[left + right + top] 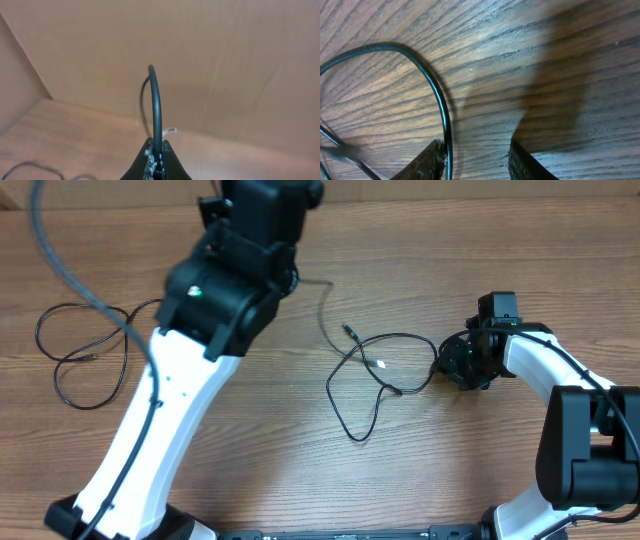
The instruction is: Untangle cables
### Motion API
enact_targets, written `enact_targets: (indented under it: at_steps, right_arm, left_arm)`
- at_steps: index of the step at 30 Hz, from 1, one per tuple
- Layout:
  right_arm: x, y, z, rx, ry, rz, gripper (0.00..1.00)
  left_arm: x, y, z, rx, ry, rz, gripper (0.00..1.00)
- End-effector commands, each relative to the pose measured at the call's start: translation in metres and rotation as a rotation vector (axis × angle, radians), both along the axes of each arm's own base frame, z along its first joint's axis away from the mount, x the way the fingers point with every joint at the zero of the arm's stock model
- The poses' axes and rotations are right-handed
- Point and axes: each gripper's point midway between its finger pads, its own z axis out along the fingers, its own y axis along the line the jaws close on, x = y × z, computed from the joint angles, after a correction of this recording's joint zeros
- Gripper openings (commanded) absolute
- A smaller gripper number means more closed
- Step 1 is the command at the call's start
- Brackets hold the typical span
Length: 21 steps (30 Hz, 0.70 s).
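far-left cable: thin black cord [80,360] lying in loose loops on the brown wood-grain counter [250,460], well apart from the centre tangle, left of it. No arm on it.
left pincer: [157,162] raised over the counter's back edge, left of and behind the centre tangle; fingers pressed together, pinching a thin black cord [156,100] that arches up out of the tips. Overhead view shows a fine strand [325,315] running from under the left arm down toward the centre tangle; likely the same cord, can't confirm.
centre tangle: thin black cords w/ small plug ends [375,375] looped over each other mid-counter, one long loop hanging toward the near edge, plug ends near the top of the tangle.
right pincer: [475,160] low at the counter, just right of the centre tangle; fingers spread partway, one cord loop [437,95] touching the inner side of one finger, nothing clamped.
step: judged mid-separation; left end lifted, right side staying still.
next move: prob. carry the lifted cord away to the left, right pincer staying still; risk is the crossing tightening into a knot.
containers: none in view.
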Motion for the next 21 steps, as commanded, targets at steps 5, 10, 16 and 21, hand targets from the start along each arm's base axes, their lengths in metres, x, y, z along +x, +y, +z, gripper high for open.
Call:
enact_targets:
  at_steps: [5,10,16,21]
  right_arm:
    - [0.008,-0.004,0.003,-0.014,-0.016,-0.013,0.4]
    - [0.008,-0.004,0.003,-0.014,-0.016,-0.013,0.4]
    - [0.009,-0.004,0.003,-0.014,-0.02,-0.013,0.4]
    - [0.009,-0.003,0.003,-0.011,-0.02,-0.013,0.4]
  left_arm:
    - [-0.06,0.068,0.1,-0.067,-0.241,0.137,0.04]
    - [-0.061,0.104,0.076,0.019,-0.133,0.251,0.04]
    - [-0.065,0.117,0.027,-0.015,0.042,0.274,0.04]
    - [-0.053,0.067,-0.02,-0.132,0.231,0.016,0.04]
